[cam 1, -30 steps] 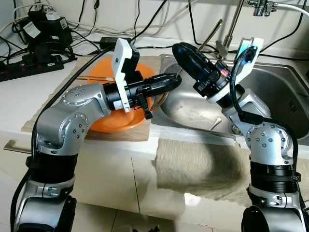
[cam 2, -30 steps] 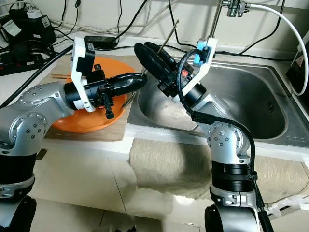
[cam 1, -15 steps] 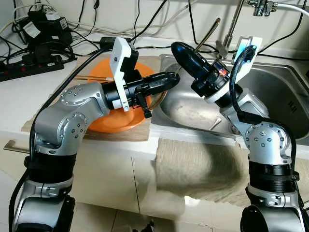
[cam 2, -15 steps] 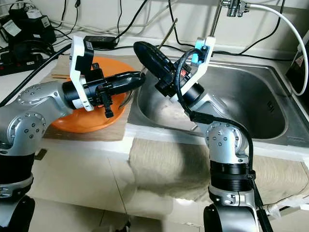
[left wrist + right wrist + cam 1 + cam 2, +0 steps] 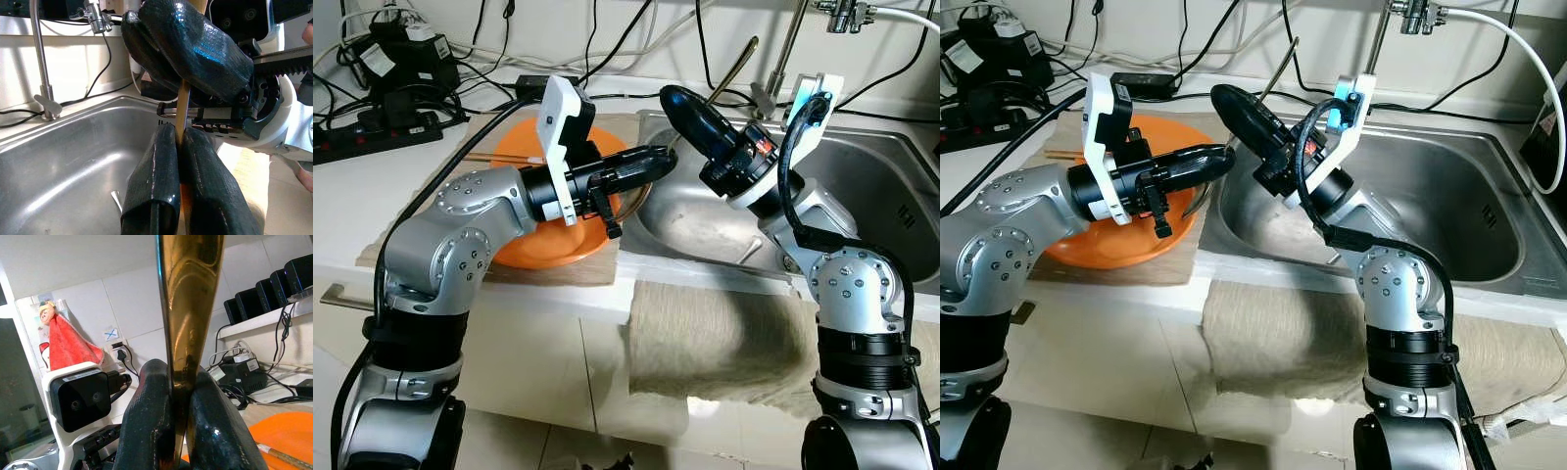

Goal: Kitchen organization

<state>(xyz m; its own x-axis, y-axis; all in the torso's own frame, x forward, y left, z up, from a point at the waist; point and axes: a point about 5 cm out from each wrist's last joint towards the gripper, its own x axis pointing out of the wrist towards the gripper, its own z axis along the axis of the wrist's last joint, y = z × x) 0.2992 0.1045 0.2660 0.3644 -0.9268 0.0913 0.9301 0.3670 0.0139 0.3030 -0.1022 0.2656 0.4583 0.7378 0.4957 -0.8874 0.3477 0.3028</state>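
Brass-coloured metal forms the long utensil handle (image 5: 188, 323) that both grippers grasp above the left rim of the sink (image 5: 862, 171). Its upper end rises up and back toward the faucet (image 5: 790, 44). The right gripper (image 5: 690, 110) has its two black fingers (image 5: 146, 431) pressed against the handle from either side, as the right wrist view shows. The left gripper (image 5: 651, 162) has its fingers (image 5: 156, 181) closed on the same handle just below the right gripper's fingers, with the two fingertip pairs nearly touching. The utensil's working end cannot be made out.

The left arm reaches across an orange plate (image 5: 509, 147), which rests on a brown mat (image 5: 578, 269) on the white counter (image 5: 352, 196) just left of the sink. A pair of wooden chopsticks (image 5: 499, 158) lies across the plate's far side. The right arm rises from the counter's front edge over the stainless basin. A small metal item (image 5: 116, 200) lies on the basin floor. A grey cloth (image 5: 724, 333) hangs over the counter's front edge below the sink. Power strips (image 5: 372, 132), adapters and cables sit at the counter's back left.
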